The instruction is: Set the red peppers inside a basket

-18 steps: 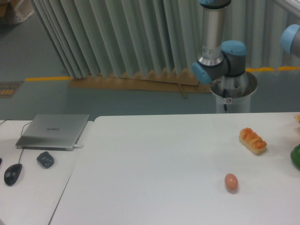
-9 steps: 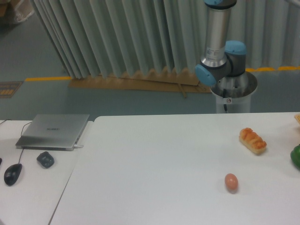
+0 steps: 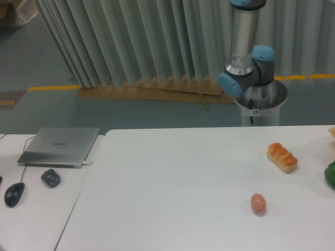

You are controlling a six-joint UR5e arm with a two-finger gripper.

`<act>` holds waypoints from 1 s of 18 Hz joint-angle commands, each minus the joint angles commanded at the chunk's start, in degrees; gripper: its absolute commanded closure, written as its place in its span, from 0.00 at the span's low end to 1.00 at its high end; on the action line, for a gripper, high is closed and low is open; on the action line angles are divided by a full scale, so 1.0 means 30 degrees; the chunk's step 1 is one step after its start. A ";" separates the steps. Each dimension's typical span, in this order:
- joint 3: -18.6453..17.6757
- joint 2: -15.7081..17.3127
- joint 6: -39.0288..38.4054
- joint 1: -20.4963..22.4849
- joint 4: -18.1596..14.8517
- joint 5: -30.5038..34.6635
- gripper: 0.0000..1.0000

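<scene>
The red peppers are out of view, and no basket shows either. Only the arm's base and lower links (image 3: 246, 63) appear behind the table's far edge at the right; the gripper itself is outside the frame. On the white table (image 3: 172, 183) lie a bread roll (image 3: 282, 157), an orange-brown egg-shaped thing (image 3: 258, 203) and, cut off by the right edge, a dark green rounded thing (image 3: 331, 174).
A second table at the left carries a closed grey laptop (image 3: 59, 146), a dark mouse (image 3: 14, 194) and a small dark lump (image 3: 51, 178). A pleated curtain hangs behind. A small pale object pokes in at the right edge (image 3: 332, 132).
The arm's upright link has shifted slightly to the right, and the blue joint at the top right edge has left the view. Objects on the table have not moved.
</scene>
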 joint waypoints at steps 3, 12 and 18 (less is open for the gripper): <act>0.0030 0.0555 -0.2132 -0.0379 -0.0001 -0.0676 0.00; -0.0145 0.0792 -1.1710 -0.4917 0.0146 -0.1292 0.00; -0.0584 0.0850 -1.4469 -0.7262 0.0146 -0.1467 0.00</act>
